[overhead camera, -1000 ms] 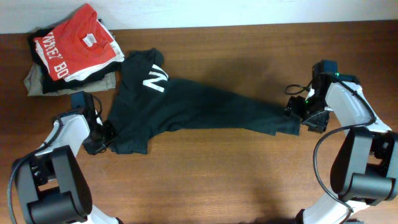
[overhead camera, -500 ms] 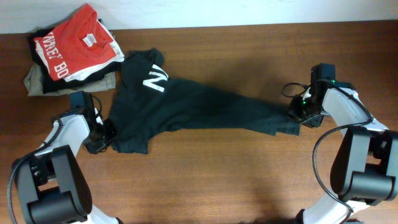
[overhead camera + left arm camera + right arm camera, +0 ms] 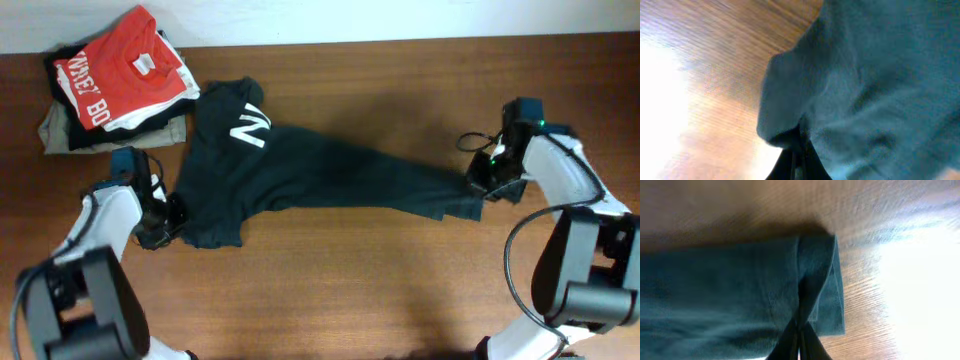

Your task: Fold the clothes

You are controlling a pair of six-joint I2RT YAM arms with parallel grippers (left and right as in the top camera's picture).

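One wooden table (image 3: 350, 290) was seen from overhead, and a dark shirt (image 3: 320, 170) was laid across its middle. The shirt was drawn out long, wide at its left end and narrowed to a bunched strip at its right end. Wrinkles were seen along its length. Up and to the left of the shirt a pile (image 3: 75, 125) of folded clothes was stacked, just beside the shirt's upper left corner; whether the two touched could not be told. The pile was topped by a red top (image 3: 120, 70) marked with white print.

At the shirt's lower left corner the left gripper (image 3: 168, 222) was placed, and its jaws were closed on the cloth there. In the left wrist view its fingers (image 3: 783, 167) were pressed together, with a fold of the shirt's edge pinched between them, and bare wood was shown to the left of that fold.

At the shirt's right end the right gripper (image 3: 480, 190) was set, and it too was clamped on the cloth. In the right wrist view the hem was seen doubled over, and the doubled edge was caught between the narrow, closed fingertips (image 3: 786, 345), with bare wood beyond it.

White lettering (image 3: 250, 128) was shown on the shirt's upper left part.
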